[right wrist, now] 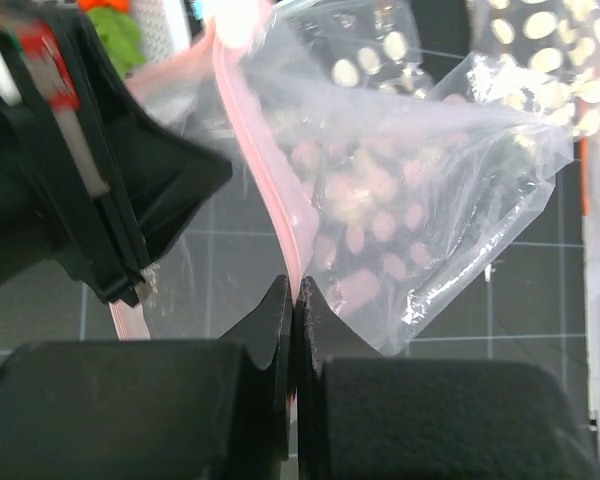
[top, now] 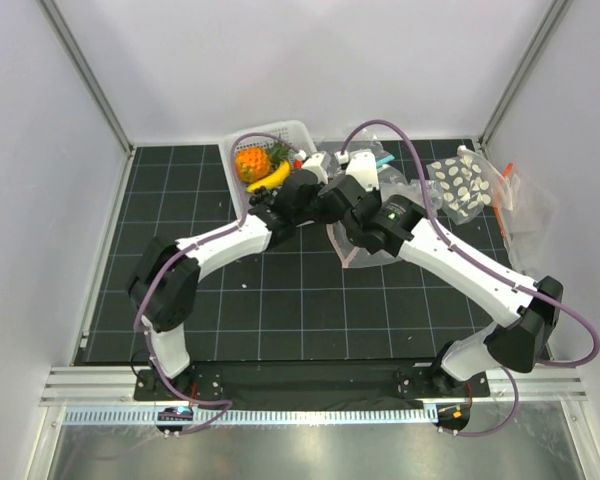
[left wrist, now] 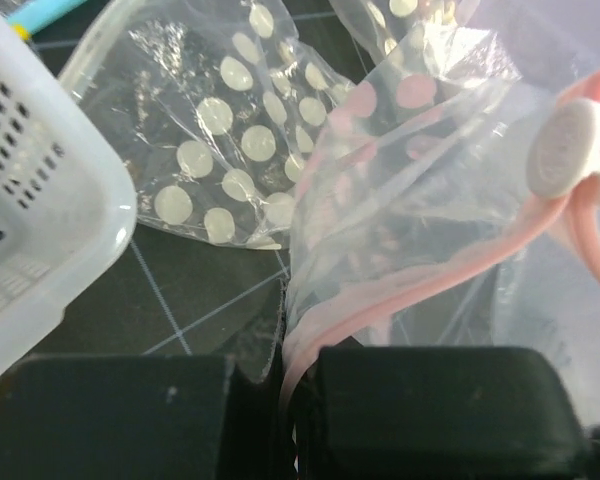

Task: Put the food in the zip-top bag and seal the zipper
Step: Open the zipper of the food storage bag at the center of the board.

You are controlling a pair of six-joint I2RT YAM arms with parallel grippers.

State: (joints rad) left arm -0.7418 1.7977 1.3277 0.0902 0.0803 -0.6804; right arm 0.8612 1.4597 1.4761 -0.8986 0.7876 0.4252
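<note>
The dotted zip-top bag (top: 352, 252) with the pink zipper strip hangs between both grippers at mid table. My left gripper (left wrist: 290, 375) is shut on the pink zipper (left wrist: 450, 275) at one end of the mouth; a white slider (left wrist: 565, 150) sits further along it. My right gripper (right wrist: 295, 295) is shut on the same pink strip (right wrist: 265, 170), with the bag (right wrist: 410, 200) hanging beside it. In the top view the left gripper (top: 318, 190) and right gripper (top: 338, 188) meet. The orange pineapple (top: 250, 163) and yellow banana (top: 268, 178) lie in the white basket (top: 280, 131). Pepper and grapes are partly hidden.
The white basket (left wrist: 40, 200) stands close on the left of the left gripper. A second dotted bag, beside a clear bag with an orange strip, lies at the back right, also seen in the left wrist view (left wrist: 220, 150). A teal strip (top: 383, 158) shows behind the grippers.
</note>
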